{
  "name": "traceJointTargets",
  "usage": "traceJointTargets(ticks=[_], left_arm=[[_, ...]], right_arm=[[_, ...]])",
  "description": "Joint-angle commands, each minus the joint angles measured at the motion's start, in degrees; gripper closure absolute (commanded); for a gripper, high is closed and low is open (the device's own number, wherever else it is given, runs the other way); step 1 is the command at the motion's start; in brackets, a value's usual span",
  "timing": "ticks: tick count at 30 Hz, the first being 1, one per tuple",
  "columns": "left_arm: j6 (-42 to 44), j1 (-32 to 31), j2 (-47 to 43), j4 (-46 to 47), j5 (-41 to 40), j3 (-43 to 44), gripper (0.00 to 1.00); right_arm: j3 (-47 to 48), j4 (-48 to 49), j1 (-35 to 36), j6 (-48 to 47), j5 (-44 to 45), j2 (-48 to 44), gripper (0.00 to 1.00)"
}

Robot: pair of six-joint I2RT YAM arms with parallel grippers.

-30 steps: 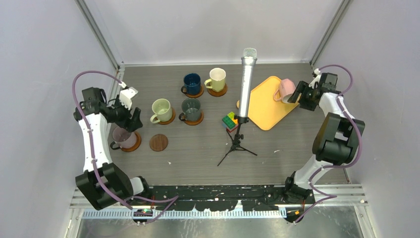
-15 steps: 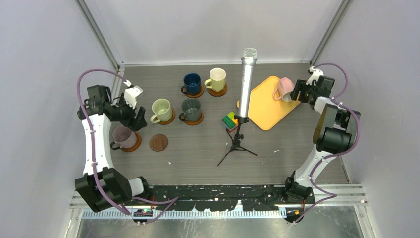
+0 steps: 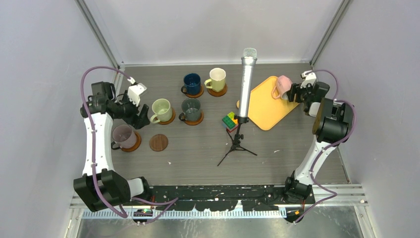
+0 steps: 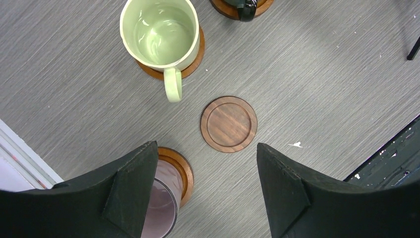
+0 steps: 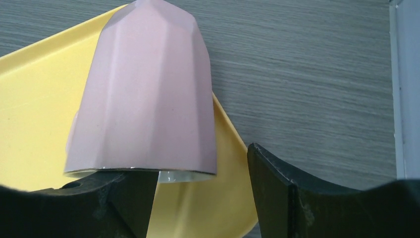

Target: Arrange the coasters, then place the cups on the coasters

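Nearby, the pink cup (image 5: 143,94) lies tipped, mouth toward the right tool's (image 5: 202,159) open jaws.

Tall microphone (image 3: 246,84) right at yellow tray's left edge, far from bare coaster (image 3: 159,142)

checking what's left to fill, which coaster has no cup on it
The darker brown coaster, lying bare just right of the mauve cup in the near row. Every other coaster carries a cup.
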Motion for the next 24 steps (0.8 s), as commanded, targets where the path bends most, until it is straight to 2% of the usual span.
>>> traceJointTargets(ticks=[1,4,7,12,15,19,24], left_arm=[[-1.7,-1.3,-0.1,1.5,-0.9,2.0,0.25],[-2.2,-2.5,-0.2,1.7,-2.2,2.1,0.25],[-2.9,-4.0,0.2,2.1,-3.7,2.4,0.25],[-4.1,-6.4,0.8,3.1,-4.2,3.2,0.25],[-4.9,-9.1,1.3,4.9,-5.4,3.5,0.25],[-5.1,-14.3,2.5,7.3,-8.7,5.5,0.25],[-6.2,-22.6,7.8,10.7,-12.4,11.1,0.25]], right_arm=[[0.1,12.5,0.1,-3.8,-4.3,2.3,0.31],[0.4,15.0,0.2,-2.8,-5.0,3.3,0.36],[0.6,15.3,0.2,-1.5,-5.6,3.1,0.48],[-0.4,13.3,0.2,2.6,-5.9,-0.3,0.83],[0.7,8.9,0.4,5.9,-5.2,-3.3,0.99],[4.5,-2.1,0.8,11.5,-3.4,-6.6,1.00],[9.1,-17.1,2.8,22.1,3.4,-10.4,1.00]])
